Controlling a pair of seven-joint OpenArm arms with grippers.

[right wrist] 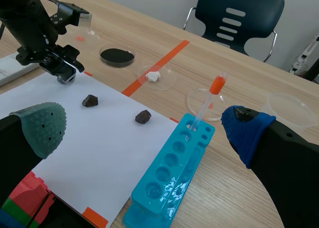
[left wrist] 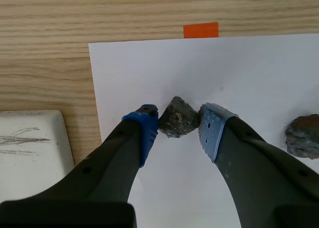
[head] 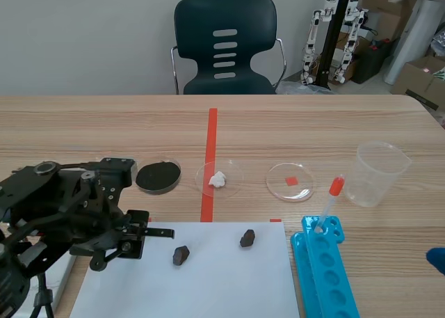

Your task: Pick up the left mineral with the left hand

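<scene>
The left tool (left wrist: 179, 116) is narrowly parted, gripping the left mineral (left wrist: 177, 120) on the paper sheet (left wrist: 149, 73) between its fingertips.

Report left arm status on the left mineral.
Left gripper closed on left mineral, gripping it. Right gripper open, raised at table's right. Other mineral apart; path clear.

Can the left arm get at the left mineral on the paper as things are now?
Yes. The left end effector is closed on the left mineral, which the wrist view frames between its fingers. Nothing stands between them on the white paper, and the other mineral lies apart.
</scene>
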